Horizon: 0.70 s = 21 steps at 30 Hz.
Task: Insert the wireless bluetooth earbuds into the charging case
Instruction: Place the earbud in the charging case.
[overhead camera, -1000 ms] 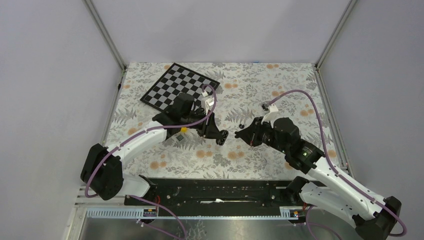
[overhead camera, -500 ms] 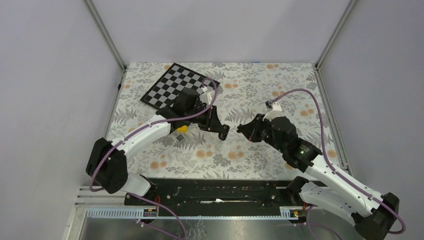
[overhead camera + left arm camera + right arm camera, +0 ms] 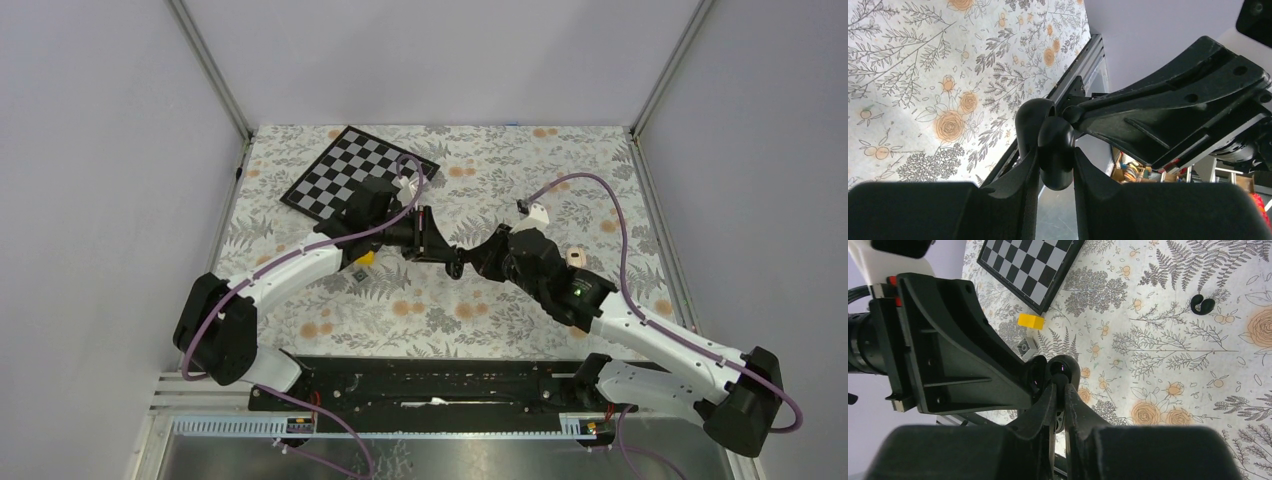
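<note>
Top external view: the left gripper (image 3: 453, 264) and right gripper (image 3: 477, 263) stand tip to tip above the table (image 3: 500, 180). From them the chessboard (image 3: 350, 170) is at 10 o'clock, a yellow block (image 3: 366, 258) at 9, and a beige item (image 3: 575, 256), bud or case I cannot tell, at 3. Left fingers (image 3: 1013, 190) press either side of a rounded black lump (image 3: 1055, 155), bud or fingertip unclear. Right fingers (image 3: 1040, 410) are almost together, with only a thin slit between them. In the right wrist view a black bud (image 3: 1202, 304) lies on the table at 2 o'clock
</note>
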Each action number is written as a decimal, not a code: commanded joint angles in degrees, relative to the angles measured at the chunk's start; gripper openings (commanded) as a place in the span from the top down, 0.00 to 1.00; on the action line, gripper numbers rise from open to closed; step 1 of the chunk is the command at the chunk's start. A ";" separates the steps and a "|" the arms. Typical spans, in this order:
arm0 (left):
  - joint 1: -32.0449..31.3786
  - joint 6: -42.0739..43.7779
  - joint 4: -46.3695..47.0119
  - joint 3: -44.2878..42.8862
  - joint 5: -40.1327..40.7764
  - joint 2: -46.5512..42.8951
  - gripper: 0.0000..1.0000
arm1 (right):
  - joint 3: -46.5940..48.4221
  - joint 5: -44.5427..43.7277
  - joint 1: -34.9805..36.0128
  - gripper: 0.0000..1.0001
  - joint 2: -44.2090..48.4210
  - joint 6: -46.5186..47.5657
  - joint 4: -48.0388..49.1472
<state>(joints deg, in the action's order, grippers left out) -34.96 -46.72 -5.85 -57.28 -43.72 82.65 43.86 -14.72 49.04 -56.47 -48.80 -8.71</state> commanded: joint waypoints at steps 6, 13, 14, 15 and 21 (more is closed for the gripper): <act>0.16 -3.11 5.28 0.58 -2.28 -0.04 1.00 | 3.12 -4.79 1.67 1.00 0.14 -1.49 1.68; 0.16 -3.20 5.45 0.42 -2.88 -0.19 1.00 | 3.61 -5.56 2.10 1.00 -2.35 -1.39 1.77; 0.16 -3.12 5.46 0.33 -2.88 -0.21 1.00 | 3.67 -5.72 2.19 1.00 -2.72 -1.39 1.78; 0.16 -3.12 5.41 0.39 -2.92 -0.21 1.00 | 3.69 -5.83 2.30 1.00 -3.02 -1.46 1.96; 0.16 -3.29 5.58 0.65 -3.22 -0.18 1.00 | 4.30 -7.34 2.81 1.00 -4.33 -1.44 1.67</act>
<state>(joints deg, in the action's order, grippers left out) -34.74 -49.56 -3.42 -56.51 -44.80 82.70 45.54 -18.57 50.98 -59.99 -49.98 -7.84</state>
